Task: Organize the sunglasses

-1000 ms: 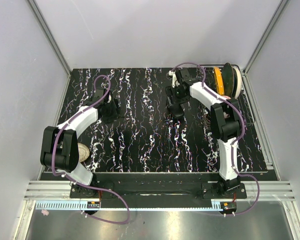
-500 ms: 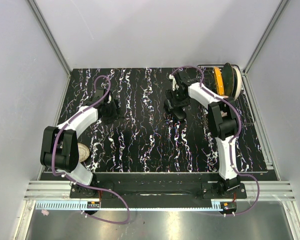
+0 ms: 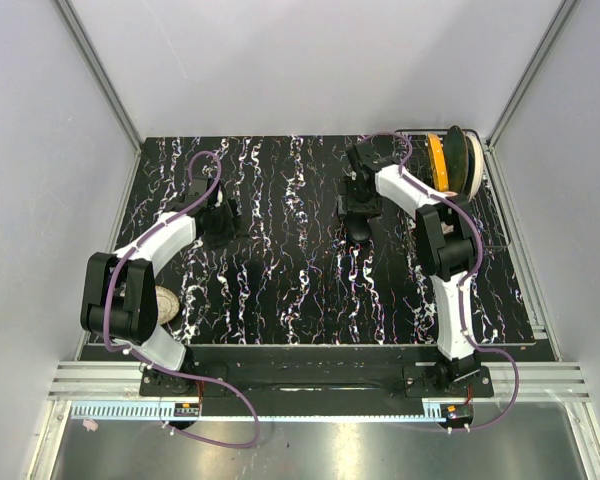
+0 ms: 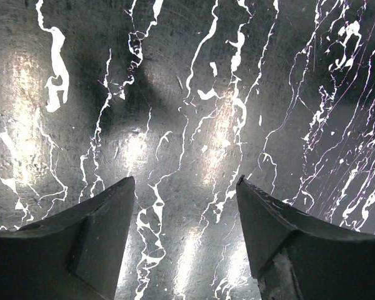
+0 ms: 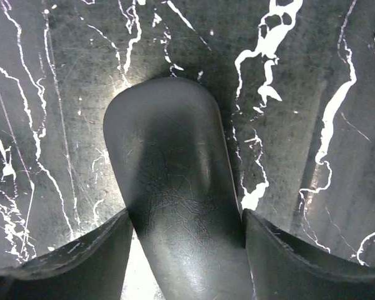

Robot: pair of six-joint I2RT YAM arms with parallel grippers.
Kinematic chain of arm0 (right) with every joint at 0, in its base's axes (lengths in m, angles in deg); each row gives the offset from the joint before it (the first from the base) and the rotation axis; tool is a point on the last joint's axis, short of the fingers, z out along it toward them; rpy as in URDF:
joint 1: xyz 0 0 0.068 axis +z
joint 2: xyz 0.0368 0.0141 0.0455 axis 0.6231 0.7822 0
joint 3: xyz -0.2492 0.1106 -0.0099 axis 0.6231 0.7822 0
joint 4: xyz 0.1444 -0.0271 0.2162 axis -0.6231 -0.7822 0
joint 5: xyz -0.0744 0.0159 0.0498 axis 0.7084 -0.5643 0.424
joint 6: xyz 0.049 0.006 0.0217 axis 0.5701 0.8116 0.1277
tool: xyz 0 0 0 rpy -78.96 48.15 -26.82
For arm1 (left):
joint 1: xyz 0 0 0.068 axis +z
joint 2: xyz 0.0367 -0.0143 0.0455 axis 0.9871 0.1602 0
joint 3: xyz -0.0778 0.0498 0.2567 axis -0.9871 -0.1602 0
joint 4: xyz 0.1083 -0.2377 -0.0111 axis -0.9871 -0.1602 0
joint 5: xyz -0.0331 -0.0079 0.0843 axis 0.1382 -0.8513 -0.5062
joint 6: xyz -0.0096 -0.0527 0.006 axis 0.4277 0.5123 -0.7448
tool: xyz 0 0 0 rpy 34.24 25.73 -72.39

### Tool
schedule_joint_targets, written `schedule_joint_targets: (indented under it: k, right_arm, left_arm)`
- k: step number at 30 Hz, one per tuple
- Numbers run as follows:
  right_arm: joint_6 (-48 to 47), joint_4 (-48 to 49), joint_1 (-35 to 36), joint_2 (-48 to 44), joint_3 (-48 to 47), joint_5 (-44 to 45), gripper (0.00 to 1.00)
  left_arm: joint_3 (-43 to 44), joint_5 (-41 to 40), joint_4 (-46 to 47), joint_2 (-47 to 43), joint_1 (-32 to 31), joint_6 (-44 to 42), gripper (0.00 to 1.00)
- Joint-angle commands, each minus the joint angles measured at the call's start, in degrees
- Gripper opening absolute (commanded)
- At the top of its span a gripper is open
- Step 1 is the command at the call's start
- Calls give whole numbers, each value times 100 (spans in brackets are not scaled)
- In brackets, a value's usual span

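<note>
The sunglasses are out of view in every frame. A black oblong case (image 5: 169, 156) lies on the dark marbled table (image 3: 280, 260). My right gripper (image 5: 186, 212) straddles it from above, both fingertips pressed against its sides. From the top view the right gripper (image 3: 360, 212) sits at the back centre-right and mostly hides the case. My left gripper (image 4: 185, 181) stands open over bare table at the left, nothing between its fingers; from above it (image 3: 223, 222) hovers mid-left.
A wire rack (image 3: 495, 215) runs along the right edge, with an orange and dark disc and a white plate (image 3: 452, 160) standing at the back right corner. A round pale object (image 3: 168, 303) lies by the left arm's base. Walls enclose the table.
My right gripper moved down slightly, turned over the case and closed in on its sides. The left arm has not moved.
</note>
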Motion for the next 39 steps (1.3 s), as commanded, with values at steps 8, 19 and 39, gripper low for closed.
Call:
schedule_joint_targets:
  k: [8, 19, 39]
  right_arm:
    - [247, 619, 65, -1377, 436, 895, 100]
    - [150, 1006, 56, -4020, 1999, 973, 100]
    - [695, 1737, 56, -7629, 3750, 2232, 100]
  left_arm:
    - [81, -2, 48, -800, 6, -259, 90]
    - [362, 429, -452, -1705, 6, -593, 99]
    - [1426, 218, -1288, -2831, -2, -1173, 99]
